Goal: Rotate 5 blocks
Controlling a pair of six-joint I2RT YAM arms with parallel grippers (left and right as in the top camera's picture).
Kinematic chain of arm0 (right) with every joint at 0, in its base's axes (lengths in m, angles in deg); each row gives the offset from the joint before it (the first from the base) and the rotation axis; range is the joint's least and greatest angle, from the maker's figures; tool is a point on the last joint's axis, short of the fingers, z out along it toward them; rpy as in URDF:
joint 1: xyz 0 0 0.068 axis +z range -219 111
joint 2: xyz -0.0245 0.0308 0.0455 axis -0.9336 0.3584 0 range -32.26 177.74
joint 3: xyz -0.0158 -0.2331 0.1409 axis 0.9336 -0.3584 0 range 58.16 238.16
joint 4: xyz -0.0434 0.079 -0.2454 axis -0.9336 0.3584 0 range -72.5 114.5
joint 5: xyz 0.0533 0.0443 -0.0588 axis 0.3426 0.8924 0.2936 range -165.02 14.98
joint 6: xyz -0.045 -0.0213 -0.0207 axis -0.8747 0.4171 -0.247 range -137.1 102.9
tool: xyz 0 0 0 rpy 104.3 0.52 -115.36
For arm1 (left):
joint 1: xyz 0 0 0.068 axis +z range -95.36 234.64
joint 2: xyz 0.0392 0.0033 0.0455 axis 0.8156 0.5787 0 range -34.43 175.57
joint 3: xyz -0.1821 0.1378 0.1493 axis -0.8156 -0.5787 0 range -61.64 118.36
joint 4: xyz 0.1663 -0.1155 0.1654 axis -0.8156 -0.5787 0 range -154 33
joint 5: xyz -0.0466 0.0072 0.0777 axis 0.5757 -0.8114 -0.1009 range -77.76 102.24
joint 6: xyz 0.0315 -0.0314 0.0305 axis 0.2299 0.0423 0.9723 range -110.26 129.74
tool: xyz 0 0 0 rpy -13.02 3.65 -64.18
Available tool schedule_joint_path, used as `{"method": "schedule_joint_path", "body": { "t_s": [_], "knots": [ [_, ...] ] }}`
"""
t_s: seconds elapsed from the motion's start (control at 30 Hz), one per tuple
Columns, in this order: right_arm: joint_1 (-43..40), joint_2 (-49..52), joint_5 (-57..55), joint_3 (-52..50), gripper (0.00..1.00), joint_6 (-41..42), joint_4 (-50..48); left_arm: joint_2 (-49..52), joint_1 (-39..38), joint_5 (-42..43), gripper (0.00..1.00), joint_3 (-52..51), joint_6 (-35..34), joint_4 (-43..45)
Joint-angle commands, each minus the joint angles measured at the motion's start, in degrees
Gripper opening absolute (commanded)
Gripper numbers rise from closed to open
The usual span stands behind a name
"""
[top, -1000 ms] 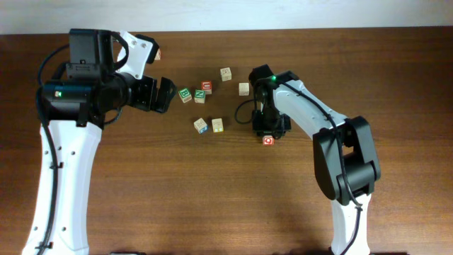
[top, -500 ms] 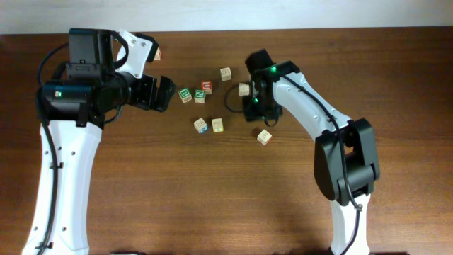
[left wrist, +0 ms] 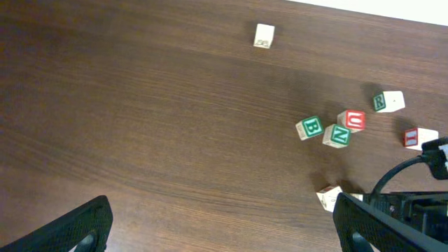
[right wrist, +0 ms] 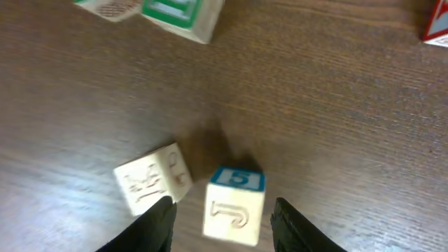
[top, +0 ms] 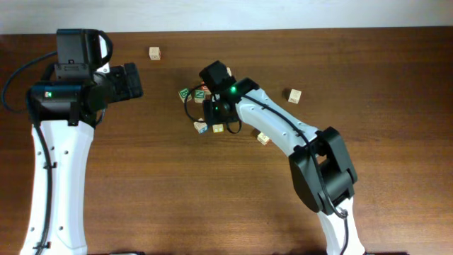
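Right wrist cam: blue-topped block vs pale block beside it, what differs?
The blue-topped block has a blue top face; the pale block shows no colour. The blue-topped block sits between the fingers of the right gripper; the pale block lies askew by one finger. Both are like-sized cubes.

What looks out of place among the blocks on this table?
One block sits alone near the far edge, well apart from the cluster in the middle. Another stray lies off on the cluster's opposite side. The rest sit loosely at mixed angles, not lined up.
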Motion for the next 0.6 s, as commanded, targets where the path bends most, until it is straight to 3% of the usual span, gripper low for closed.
{"method": "schedule_joint_path", "body": {
  "t_s": [0.0,0.2,0.27,0.4,0.57],
  "knots": [
    [0.15,2.51,-3.26,0.63,0.45,1.09,-0.2,0.39,0.35,-1.4,0.99,0.98,-1.53,-0.44],
    [0.44,4.04,-3.21,0.48,0.45,0.85,-0.79,0.42,0.35,-1.42,0.99,0.96,-1.51,-0.42],
    [0.48,4.04,-2.97,0.48,0.4,0.85,-0.48,0.42,0.35,-1.42,0.99,0.96,-1.53,-0.44],
    [0.48,4.04,-2.8,0.48,0.32,0.92,2.75,0.42,0.35,-1.4,0.99,0.96,-1.53,-0.44],
    [0.26,4.02,-2.82,0.48,0.31,1.95,8.66,0.42,0.35,-1.4,0.99,0.96,-1.53,-0.44]
  ]
}}
